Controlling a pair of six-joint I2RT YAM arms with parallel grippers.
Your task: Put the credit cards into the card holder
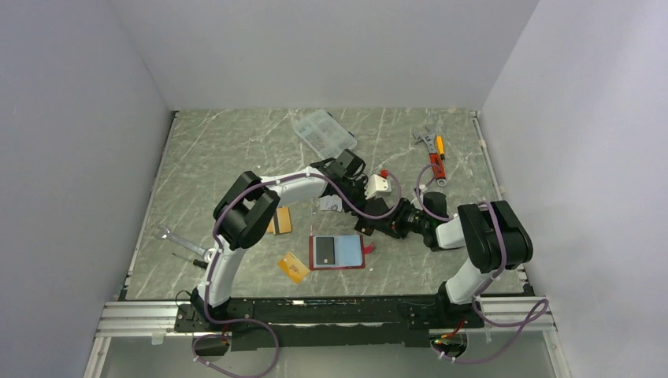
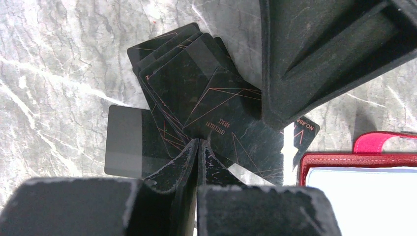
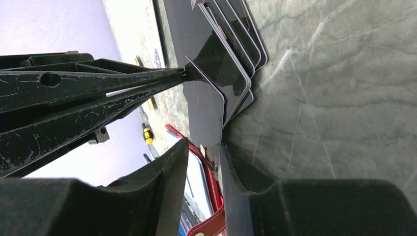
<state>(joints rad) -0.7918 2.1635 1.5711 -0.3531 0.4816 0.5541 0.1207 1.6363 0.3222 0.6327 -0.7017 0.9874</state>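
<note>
The red card holder lies open, light blue inside, with a dark card in its left half. It also shows in the left wrist view and the right wrist view. Just above its right end, my left gripper is shut on one dark card of a fanned pile of dark cards, also seen in the right wrist view. My right gripper is open; that card's edge hangs between its jaws, against one finger. Two orange-gold cards and a silver-grey card lie on the table.
A clear plastic box sits at the back. Hand tools lie at the back right. A white block with a red top stands beside the arms. A wrench and a screwdriver lie at the left.
</note>
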